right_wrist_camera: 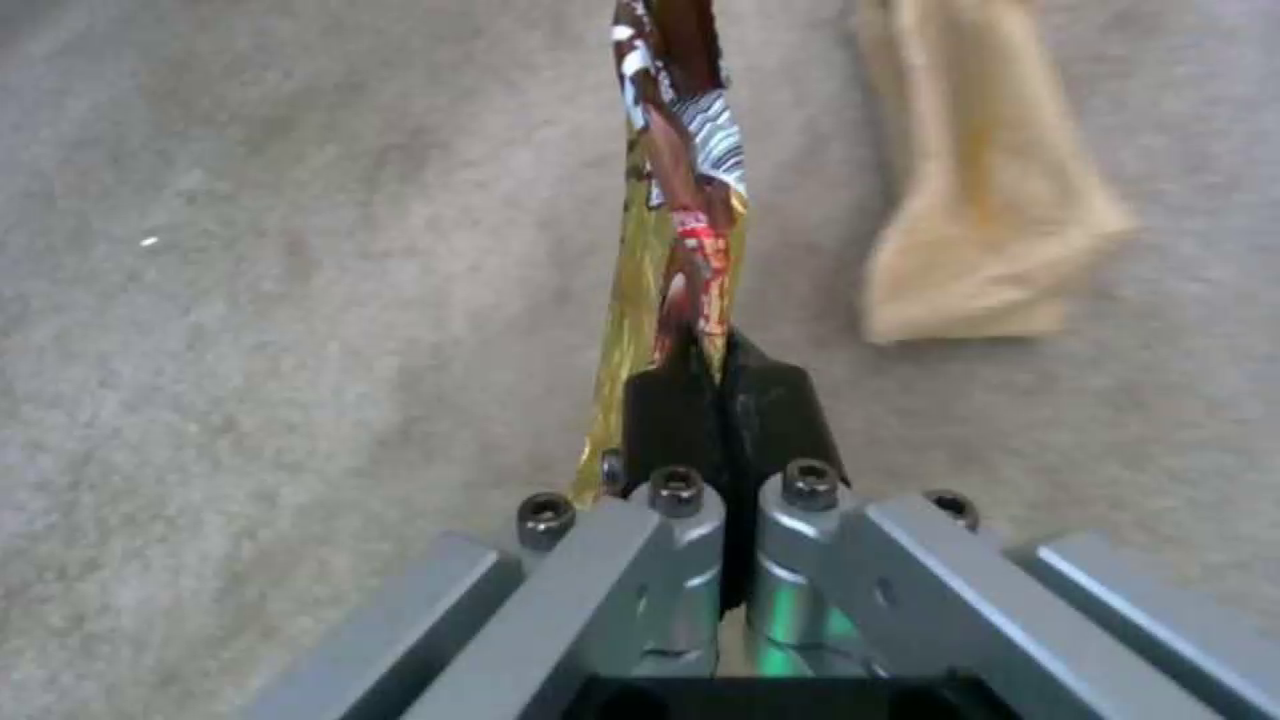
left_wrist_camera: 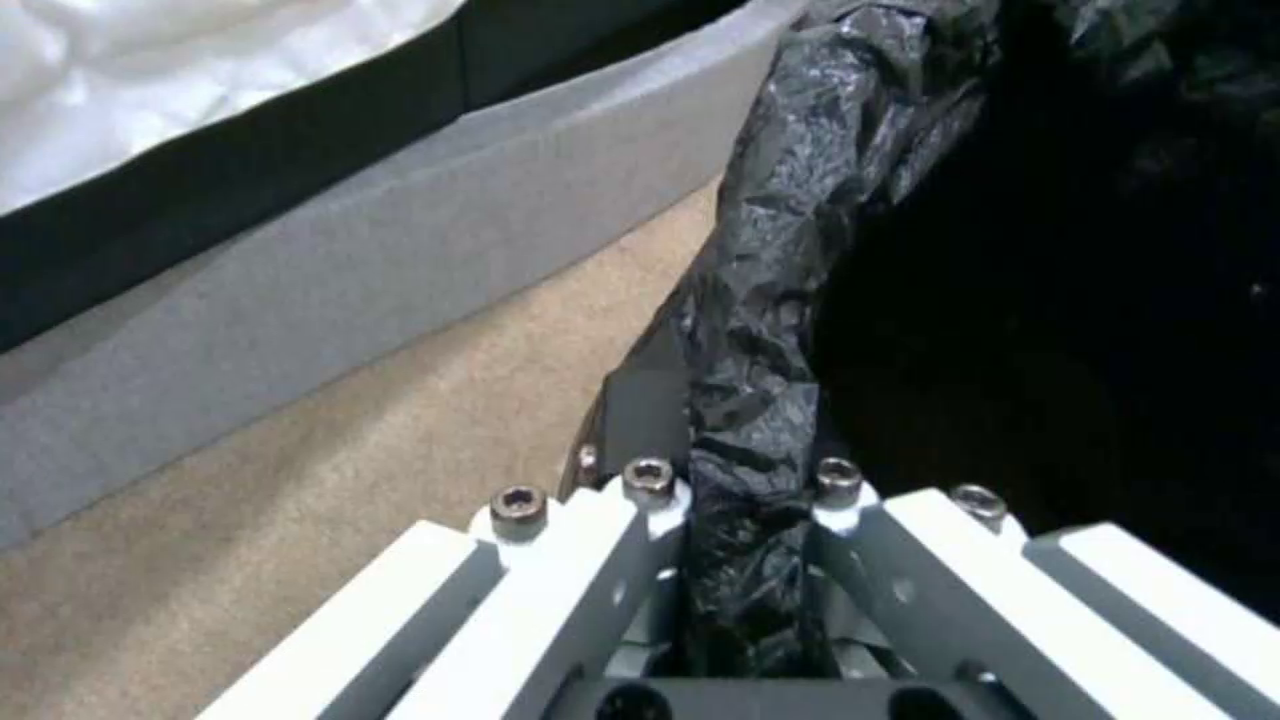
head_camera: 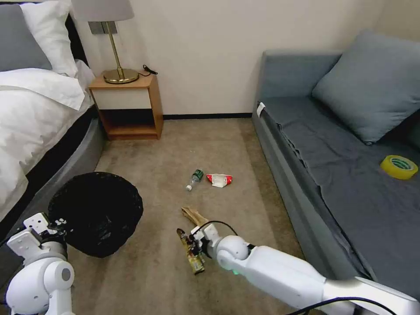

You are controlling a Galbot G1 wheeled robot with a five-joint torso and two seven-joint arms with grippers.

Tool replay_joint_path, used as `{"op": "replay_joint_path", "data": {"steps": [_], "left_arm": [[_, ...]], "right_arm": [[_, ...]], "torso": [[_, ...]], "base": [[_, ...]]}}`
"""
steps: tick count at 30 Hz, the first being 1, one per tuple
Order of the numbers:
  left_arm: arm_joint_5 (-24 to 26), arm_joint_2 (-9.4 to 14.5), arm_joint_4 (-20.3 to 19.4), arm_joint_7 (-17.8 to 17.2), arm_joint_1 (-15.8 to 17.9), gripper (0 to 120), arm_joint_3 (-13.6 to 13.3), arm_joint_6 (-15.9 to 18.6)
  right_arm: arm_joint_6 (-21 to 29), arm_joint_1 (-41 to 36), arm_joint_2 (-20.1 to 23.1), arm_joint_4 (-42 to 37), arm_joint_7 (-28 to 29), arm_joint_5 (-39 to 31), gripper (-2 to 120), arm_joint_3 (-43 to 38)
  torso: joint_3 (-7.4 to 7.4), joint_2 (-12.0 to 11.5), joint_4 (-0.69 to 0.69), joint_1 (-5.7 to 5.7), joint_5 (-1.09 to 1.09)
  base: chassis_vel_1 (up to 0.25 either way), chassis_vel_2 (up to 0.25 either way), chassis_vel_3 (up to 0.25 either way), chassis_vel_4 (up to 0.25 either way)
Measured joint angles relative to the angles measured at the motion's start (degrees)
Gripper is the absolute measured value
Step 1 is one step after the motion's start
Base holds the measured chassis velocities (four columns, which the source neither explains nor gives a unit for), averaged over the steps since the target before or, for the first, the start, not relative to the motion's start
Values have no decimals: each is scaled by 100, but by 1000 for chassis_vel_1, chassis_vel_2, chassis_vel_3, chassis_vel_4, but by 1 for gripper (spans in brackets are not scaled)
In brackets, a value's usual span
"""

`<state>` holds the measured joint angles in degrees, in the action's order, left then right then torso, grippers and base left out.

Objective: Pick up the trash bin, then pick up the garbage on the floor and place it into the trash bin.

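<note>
Two robot arms reach over a beige carpet [head_camera: 144, 271] in the head view. The left gripper [head_camera: 56, 224], near the carpet's left edge beside a bed [head_camera: 30, 113], pinches the rim of the trash bin [head_camera: 98, 212], whose black bag liner faces the camera. The right gripper [head_camera: 192, 245], toward the carpet's near edge, is clamped on a gold-brown snack wrapper [head_camera: 194, 260]. A tan paper wad [head_camera: 194, 215] lies just beyond that gripper. Farther out, near the carpet's middle, a small clear bottle [head_camera: 195, 178] with a green label lies beside a red-and-white packet [head_camera: 219, 180]. A yellow tape roll [head_camera: 398, 166] sits on the grey sofa [head_camera: 332, 175] along the carpet's right edge.

Left wrist view: the left gripper [left_wrist_camera: 747, 480] has its fingers pressed together on the crinkled black liner at the trash bin [left_wrist_camera: 774, 300] rim, with carpet and bed base alongside.

Right wrist view: the right gripper [right_wrist_camera: 723, 400] has its black fingertips closed on the snack wrapper [right_wrist_camera: 674, 200], which stretches away over the carpet. The tan paper wad [right_wrist_camera: 980, 200] lies near it, apart from it.
</note>
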<state>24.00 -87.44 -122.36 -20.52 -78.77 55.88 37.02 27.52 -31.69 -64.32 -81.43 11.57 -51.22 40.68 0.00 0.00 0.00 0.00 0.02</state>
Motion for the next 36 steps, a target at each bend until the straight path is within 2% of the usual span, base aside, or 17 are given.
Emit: {"op": "replay_joint_path", "data": {"steps": [6,18,36], "left_arm": [[-28,-9,-32,3,-70,2,-49,-12],[-81,-14,-104,9,-143,2,-141,-26],[-241,-38,-131,25,-224,2,-428,-65]], "right_arm": [[-24,35,413,-370,2,-26,0,-205],[-54,144,888,-977,36,-169,0,-574],[83,222,1178,-2316,304,-798,0,-1343]], "torso": [[0,0,0,0,-1],[0,0,0,0,-1],[0,0,0,0,-2]], "base": [[0,0,0,0],[0,0,0,0],[0,0,0,0]]}}
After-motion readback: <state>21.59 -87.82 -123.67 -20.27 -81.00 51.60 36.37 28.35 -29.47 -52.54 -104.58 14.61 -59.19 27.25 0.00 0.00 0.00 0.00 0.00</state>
